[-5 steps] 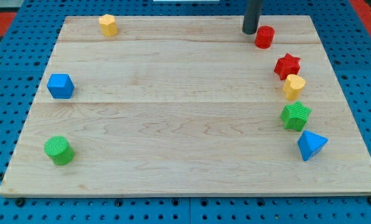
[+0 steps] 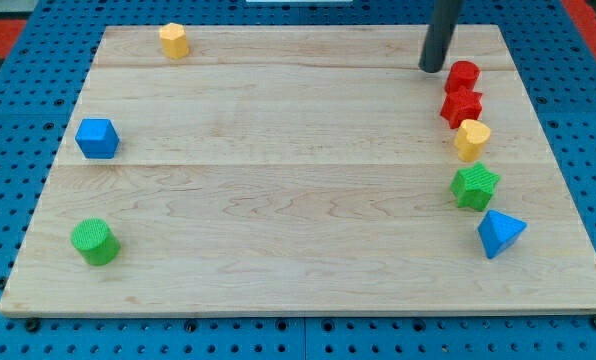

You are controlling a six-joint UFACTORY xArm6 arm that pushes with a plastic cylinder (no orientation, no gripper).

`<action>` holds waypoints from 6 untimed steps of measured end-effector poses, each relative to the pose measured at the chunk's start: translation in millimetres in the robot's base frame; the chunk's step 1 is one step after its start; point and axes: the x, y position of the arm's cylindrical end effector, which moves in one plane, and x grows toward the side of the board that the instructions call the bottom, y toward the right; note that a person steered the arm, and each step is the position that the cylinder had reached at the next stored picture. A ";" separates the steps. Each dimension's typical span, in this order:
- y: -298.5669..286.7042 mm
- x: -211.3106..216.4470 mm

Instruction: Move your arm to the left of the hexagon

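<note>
A yellow hexagon-like block [image 2: 174, 40] sits near the board's top left corner. My tip [image 2: 434, 68] is far to its right, near the top right, just left of a red cylinder [image 2: 463, 76]. The cylinder rests against a red star [image 2: 462, 106] below it. A second yellow block [image 2: 471, 139], heart-shaped, lies just below the star.
A green star [image 2: 475, 186] and a blue triangle [image 2: 500, 233] continue the column down the right side. A blue cube [image 2: 97, 137] and a green cylinder [image 2: 95, 241] sit at the left. The wooden board [image 2: 278, 200] lies on a blue pegboard.
My tip has moved right and slightly down. The red cylinder has shifted right and down, and now sits against the red star.
</note>
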 end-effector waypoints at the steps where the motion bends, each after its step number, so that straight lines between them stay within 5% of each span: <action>1: -53.2 -10.8; 2: -80.8 -37.1; 3: -163.6 -12.5; 6: -436.1 -42.0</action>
